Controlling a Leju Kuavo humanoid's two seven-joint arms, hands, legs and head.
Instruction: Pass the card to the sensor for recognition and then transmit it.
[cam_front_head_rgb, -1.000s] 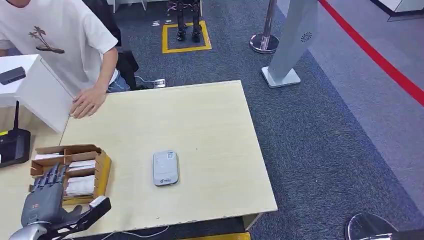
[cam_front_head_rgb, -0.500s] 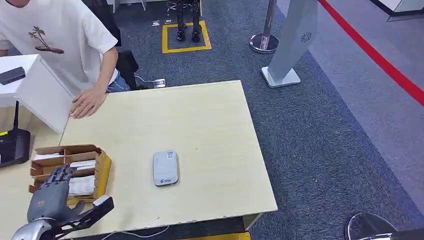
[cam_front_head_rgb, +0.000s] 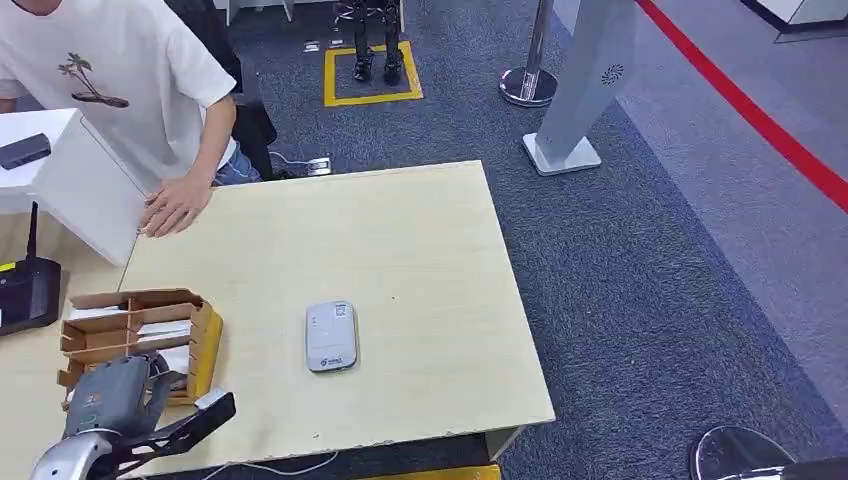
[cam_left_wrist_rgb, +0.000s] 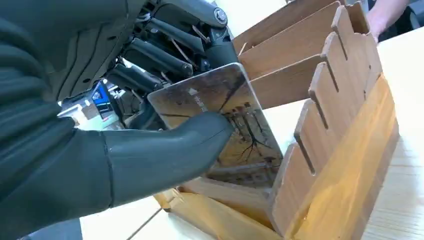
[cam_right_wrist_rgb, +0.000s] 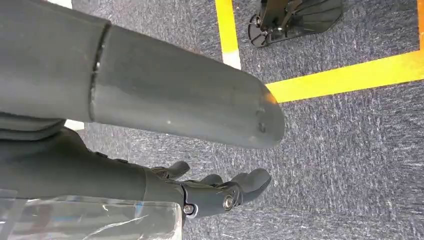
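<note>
A wooden slotted card holder (cam_front_head_rgb: 208, 345) stands at the table's front left, with pale cards in its slots. My left hand (cam_front_head_rgb: 118, 398) reaches down into its nearest slot. In the left wrist view its thumb (cam_left_wrist_rgb: 165, 150) presses a shiny printed card (cam_left_wrist_rgb: 220, 107) against the dark fingers behind it, so the card is pinched. The card's lower part still sits inside the holder (cam_left_wrist_rgb: 345, 125). The grey-white sensor (cam_front_head_rgb: 331, 336) lies flat on the table, well to the right of the holder. My right hand (cam_right_wrist_rgb: 200, 192) hangs over the carpet with its fingers spread and nothing in it.
A person leans at the table's far left corner with a hand (cam_front_head_rgb: 176, 208) resting on the top. A white box (cam_front_head_rgb: 88, 190) and a black router (cam_front_head_rgb: 26, 295) stand to the left. The table's front edge (cam_front_head_rgb: 400, 432) runs close to the holder.
My left hand has dropped from above the holder, with fingers outstretched, into its nearest slot and curled its fingers around a card. The sensor and the person's hand have stayed put.
</note>
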